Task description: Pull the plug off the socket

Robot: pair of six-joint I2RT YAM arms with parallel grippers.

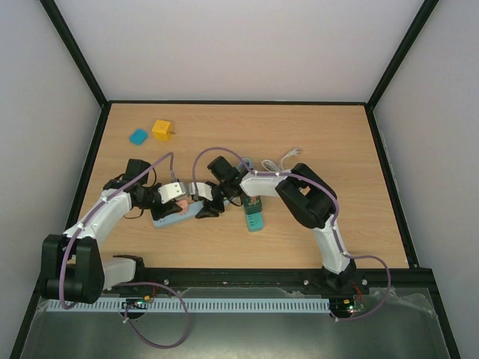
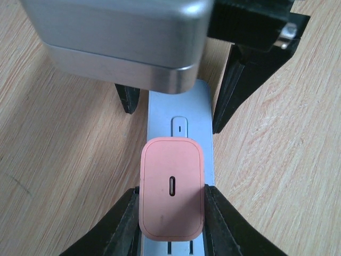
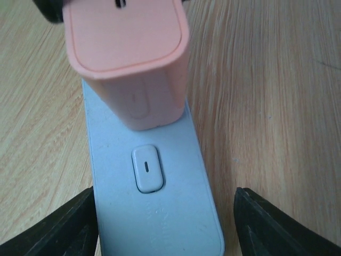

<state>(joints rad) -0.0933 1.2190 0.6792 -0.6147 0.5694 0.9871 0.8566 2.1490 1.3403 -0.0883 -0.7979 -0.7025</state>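
Note:
A pink plug stands in a pale blue power strip lying on the wooden table. My left gripper is shut on the plug, one finger pressed on each long side. In the right wrist view the plug stands upright on the strip, its base meeting the strip's face just behind the switch. My right gripper is open and straddles the strip's end, its right finger clear of the strip's edge. In the top view both grippers meet over the strip, and the plug shows between them.
A green block lies on the table just right of my right gripper. A white cable lies behind it. A yellow cube and a blue piece sit at the back left. Black frame rails border the table.

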